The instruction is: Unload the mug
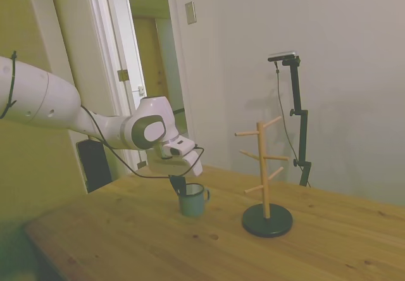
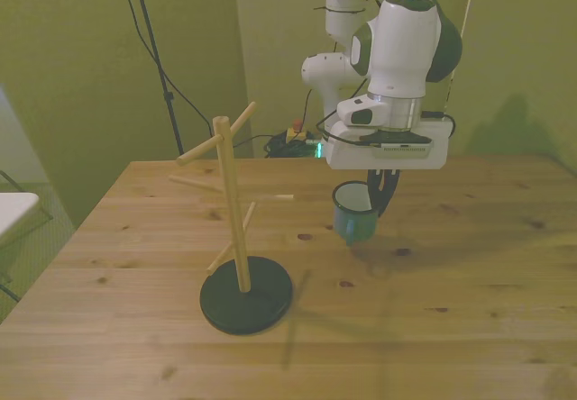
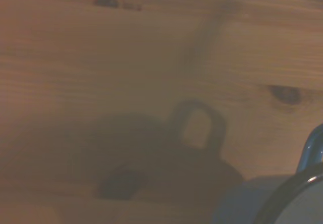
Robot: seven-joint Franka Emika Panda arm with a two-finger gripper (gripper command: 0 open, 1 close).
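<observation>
Side view: mug (image 1: pixel 192 200) upright just above tabletop (image 1: pixel 139 243), off rack (image 1: pixel 266 173).
Jaws: gripper (image 1: pixel 178 185) pinching mug's rim.
Advice: lower mug onto table, release gently, then lift straight up.

No text, label, brand, number or sign can be read in any view. The arm's white casing shows no legible marking. The wall plate by the door is blank.

You are seeing only a blurred sliver of the mug (image 3: pixel 298 196) in the wrist view, cut off at the frame's corner. In the front view, the gripper (image 2: pixel 379 188) is hiding part of its rim, and its fingertips are blending into shadow.
</observation>
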